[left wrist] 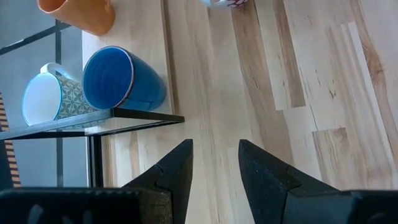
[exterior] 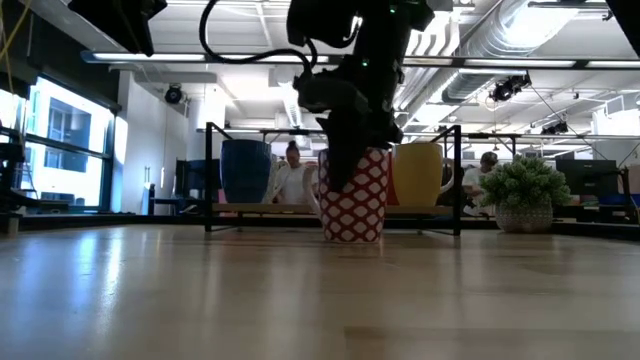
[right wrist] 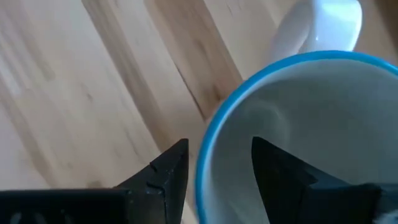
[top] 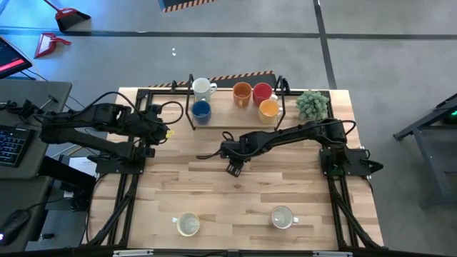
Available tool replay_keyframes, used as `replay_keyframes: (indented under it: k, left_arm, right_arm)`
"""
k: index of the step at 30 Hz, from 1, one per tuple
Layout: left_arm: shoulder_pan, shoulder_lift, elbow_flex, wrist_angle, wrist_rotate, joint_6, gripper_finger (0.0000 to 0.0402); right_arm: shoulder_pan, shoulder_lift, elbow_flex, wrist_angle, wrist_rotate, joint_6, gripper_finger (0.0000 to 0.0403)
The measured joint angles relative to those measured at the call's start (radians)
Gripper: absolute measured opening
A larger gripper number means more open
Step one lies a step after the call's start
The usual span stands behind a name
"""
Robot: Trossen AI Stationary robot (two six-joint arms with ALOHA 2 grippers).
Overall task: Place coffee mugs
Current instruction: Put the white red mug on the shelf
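Coffee mugs, seven counted from above plus one under the right gripper.

- Pale wooden plank table. At its back edge stands a black metal-frame rack.
- Left arm waits at the table's left edge. Left gripper has its fingers apart with nothing between them, facing the rack's corner.
- Right arm reaches in to mid-table. Right gripper stands over a red-and-white lattice-patterned ceramic mug with a blue rim and white handle.
- That mug appears to rest upright on the table, in front of the rack. One finger is outside its wall and one inside. The jaws are spread and not pinching it.
- On the rack:
  - white patterned ceramic mug
  - blue glazed mug
  - dark orange mug
  - red mug
  - yellow-orange mug
- Two cream round mugs stand well apart near the front edge.

Step in hand, as I judge it: one mug is being handled at mid-table, either at the point of grasp or of set-down; cannot tell which.

- If a grasp, the next move is to close squarely on the thin wall, away from the handle, then lift level.
- If a set-down, the next move is to rise straight up so the inner finger does not drag the rim.

Writing: no brand, label or lettering legible anywhere. Only glaze patterns show.
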Motion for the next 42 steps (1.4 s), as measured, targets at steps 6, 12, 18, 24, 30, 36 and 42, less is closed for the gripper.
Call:
replay_keyframes:
  k: [6,12,18,24,30,36,42]
  left_arm:
    - [0.000,0.000,0.000,-0.005,0.001,0.000,0.0120]
    - [0.000,0.000,0.000,-0.007,0.001,0.000,0.0120]
    - [0.000,0.000,0.000,-0.007,0.002,0.000,0.0120]
    - [0.000,0.000,0.000,-0.007,0.003,0.002,0.0120]
    - [0.000,0.000,0.000,-0.007,0.003,0.025,0.0120]
    - [0.000,0.000,0.000,-0.007,0.003,0.026,0.0120]
    - [0.000,0.000,0.000,-0.006,0.003,0.019,0.0120]
  right_arm:
    - [-0.006,0.005,0.000,-0.017,0.000,0.000,0.0154]
    - [-0.014,0.005,0.000,0.020,0.009,0.032,0.0135]
    - [-0.018,0.005,0.000,0.028,-0.024,0.079,0.0033]
    - [-0.018,0.002,0.000,0.020,0.002,0.142,0.0007]
    - [-0.018,0.002,0.041,0.018,0.032,0.157,0.0002]
    - [-0.023,0.003,0.201,-0.140,0.042,0.154,0.0001]
    - [-0.074,-0.001,0.384,-0.340,0.054,0.190,0.0001]
